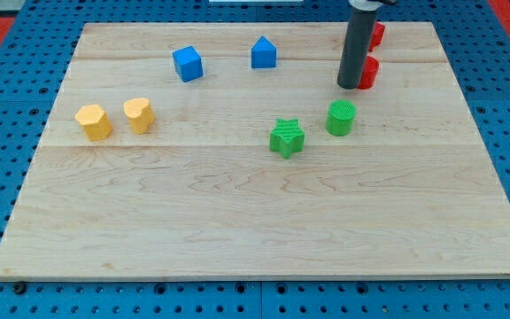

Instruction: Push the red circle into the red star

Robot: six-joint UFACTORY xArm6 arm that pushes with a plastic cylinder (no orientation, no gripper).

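My tip [350,85] rests on the board near the view's top right. Just to its right, touching or nearly touching it, a red block [368,73] shows, partly hidden behind the rod; its shape is unclear. A second red block [377,35] sits above it near the board's top edge, also partly hidden by the rod, shape unclear. The two red blocks are a short gap apart.
A green cylinder [341,117] and a green star [286,138] lie just below my tip. A blue cube [187,64] and a blue house-shaped block [263,53] sit at the top middle. Two yellow blocks [94,122] [138,115] are at the left. The wooden board [237,221] lies on a blue pegboard.
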